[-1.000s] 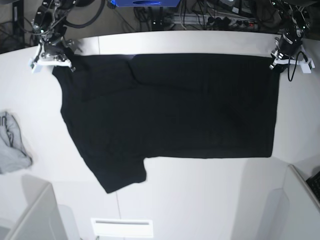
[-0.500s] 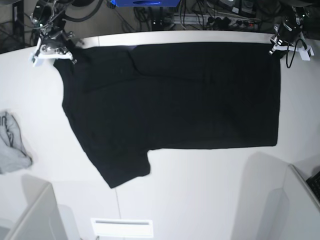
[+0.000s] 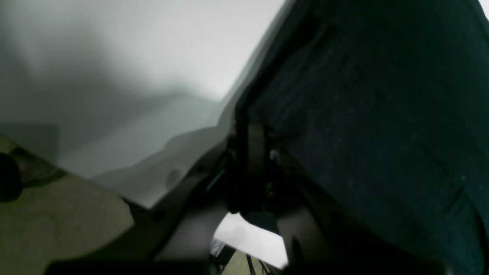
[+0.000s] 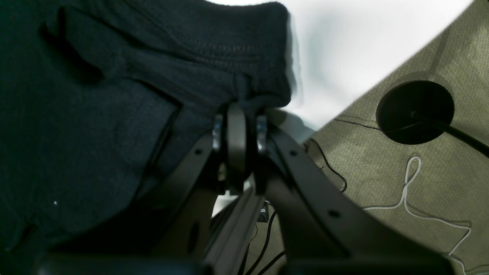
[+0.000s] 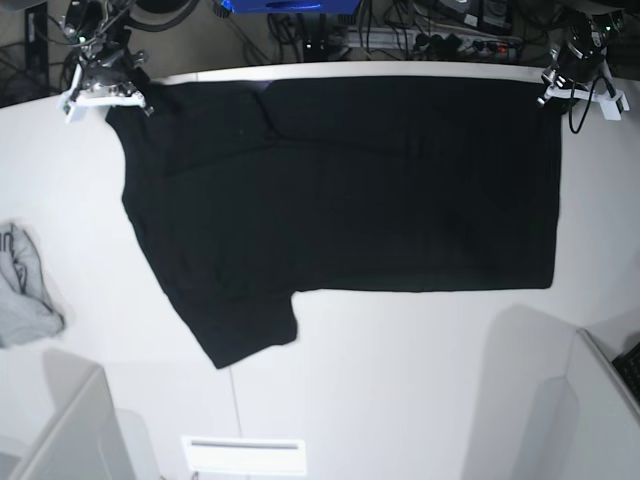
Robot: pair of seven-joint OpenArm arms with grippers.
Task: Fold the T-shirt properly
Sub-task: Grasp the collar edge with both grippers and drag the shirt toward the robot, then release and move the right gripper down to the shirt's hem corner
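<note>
The black T-shirt [image 5: 340, 185] lies spread over the white table [image 5: 400, 380], plain side up, one sleeve pointing to the front left. My right gripper [image 5: 125, 98] is shut on the shirt's far left corner; in the right wrist view the fingers [image 4: 237, 126] pinch a hemmed edge of the shirt [image 4: 114, 95]. My left gripper [image 5: 550, 95] is shut on the far right corner; in the left wrist view the fingers [image 3: 254, 141] clamp the edge of the shirt [image 3: 363, 114]. The sun print is hidden.
A small light grey cloth [image 5: 22, 285] lies at the table's left edge. A white slotted fixture [image 5: 243, 455] sits at the front edge. Grey panels stand at the front left [image 5: 60, 430] and front right [image 5: 600, 410]. Cables and a power strip [image 5: 450, 40] lie behind the table.
Both grippers have pulled the shirt's far edge toward the back of the table. The whole shirt slid back and its near hem moved up with it.
</note>
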